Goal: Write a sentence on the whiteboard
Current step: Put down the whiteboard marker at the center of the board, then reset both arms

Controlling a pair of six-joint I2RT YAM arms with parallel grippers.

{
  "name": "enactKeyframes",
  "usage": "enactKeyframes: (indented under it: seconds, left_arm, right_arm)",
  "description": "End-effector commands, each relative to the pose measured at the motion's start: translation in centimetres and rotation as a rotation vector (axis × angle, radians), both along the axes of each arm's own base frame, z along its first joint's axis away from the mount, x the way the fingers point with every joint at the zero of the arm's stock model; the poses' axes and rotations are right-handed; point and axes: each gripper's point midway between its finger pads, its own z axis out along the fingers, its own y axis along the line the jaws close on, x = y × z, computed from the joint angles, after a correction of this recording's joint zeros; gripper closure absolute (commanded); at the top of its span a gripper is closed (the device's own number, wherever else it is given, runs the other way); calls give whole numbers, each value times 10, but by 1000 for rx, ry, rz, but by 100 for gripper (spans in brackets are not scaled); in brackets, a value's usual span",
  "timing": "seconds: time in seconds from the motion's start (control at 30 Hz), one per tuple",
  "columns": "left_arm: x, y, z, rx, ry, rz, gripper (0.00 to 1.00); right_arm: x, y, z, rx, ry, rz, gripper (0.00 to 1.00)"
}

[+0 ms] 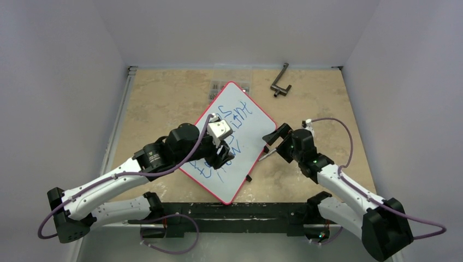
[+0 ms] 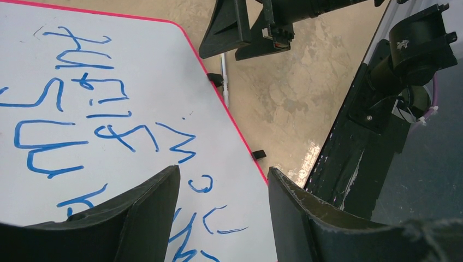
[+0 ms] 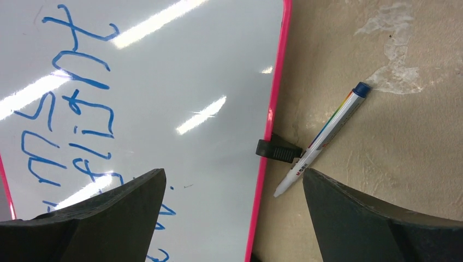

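My left pincer (image 1: 221, 156): fingers apart with nothing between them, hanging over the near half of the whiteboard (image 1: 249, 116), right above the lettering
My left pincer, wrist view (image 2: 223, 174): two dark fingers frame the whiteboard's white face and blue strokes, and nothing is gripped
My right pincer (image 1: 276, 140): fingers spread wide and empty, poised over the whiteboard's right edge
My right pincer, wrist view (image 3: 233, 174): the gap between the fingers spans the whiteboard's red rim
Whiteboard: large white board with rounded corners and a thin red rim, lying flat on the tan table (image 1: 164, 103) at a slant, between my two arms
Sentence (image 1: 233, 117): blue handwriting in two lines along the whiteboard's length, with some of it under my left arm
Marker (image 3: 322, 139): white pen with a blue end and a rainbow stripe, lying on the table just beside the whiteboard's right edge, not held
Black clip (image 3: 278, 148): small dark piece touching the whiteboard's red rim, with the marker just beside it
Black angled tool (image 1: 280, 82): on the table beyond the whiteboard's far corner, well apart from it
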Motion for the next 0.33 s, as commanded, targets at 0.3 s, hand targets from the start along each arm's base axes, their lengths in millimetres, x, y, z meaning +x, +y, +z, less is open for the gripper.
enactKeyframes:
  seconds: [0.3]
  left_arm:
    - [6,4,26,-39,-45,34,40]
  right_arm:
    - [8,-9,33,-37,-144,-8,1]
